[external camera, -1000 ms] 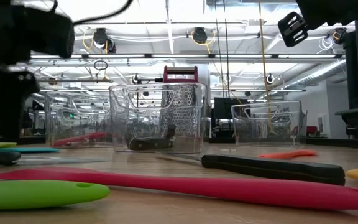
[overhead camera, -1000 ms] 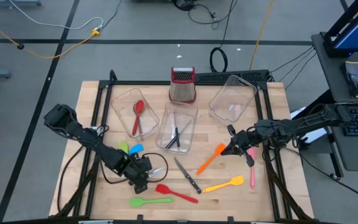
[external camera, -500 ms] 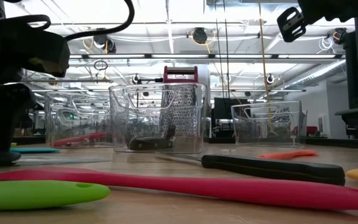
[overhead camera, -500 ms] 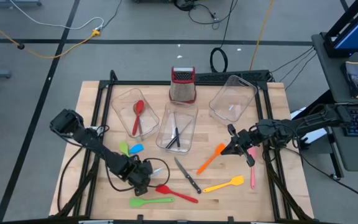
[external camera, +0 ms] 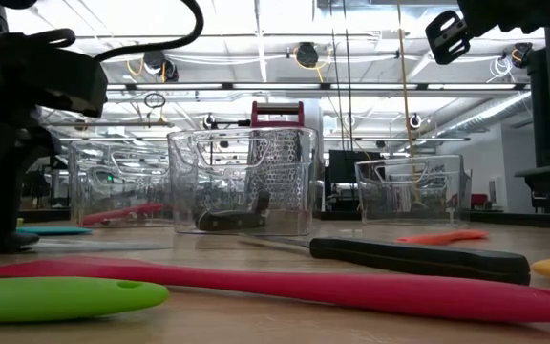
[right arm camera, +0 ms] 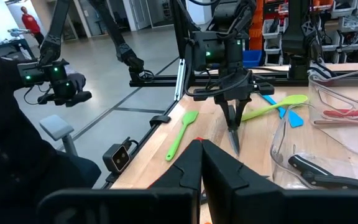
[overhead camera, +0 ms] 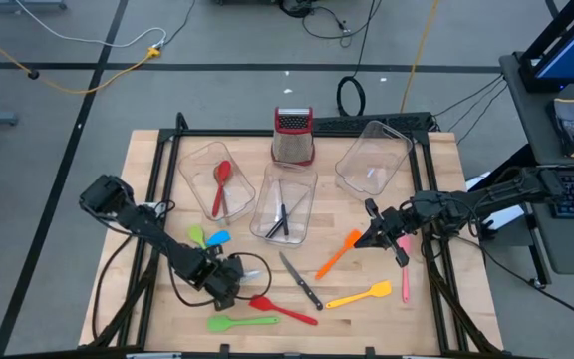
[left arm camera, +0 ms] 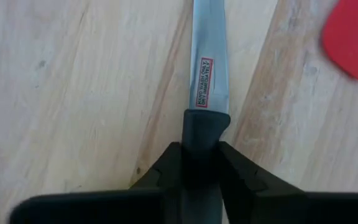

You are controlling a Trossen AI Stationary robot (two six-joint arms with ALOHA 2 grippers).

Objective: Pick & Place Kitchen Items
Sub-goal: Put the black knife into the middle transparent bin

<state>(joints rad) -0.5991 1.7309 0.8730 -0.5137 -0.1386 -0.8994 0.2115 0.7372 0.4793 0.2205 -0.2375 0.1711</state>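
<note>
- The grasping step is in hand: the left gripper (left arm camera: 199, 163), low over the near-left part of the wooden table (overhead camera: 147, 160), is pinched on the black handle of a steel-bladed knife (left arm camera: 207, 81).
- The knife lies flat on the boards, its blade pointing away from the fingers, a red spatula (overhead camera: 282, 308) just beside it.
- The right gripper (overhead camera: 379, 236), pressed together and holding nothing, is raised near an orange spatula (overhead camera: 338, 253).
- Next, a straight lift and carriage to the middle clear plastic tub (overhead camera: 285, 204), where other knives lie, seems called for.
</note>
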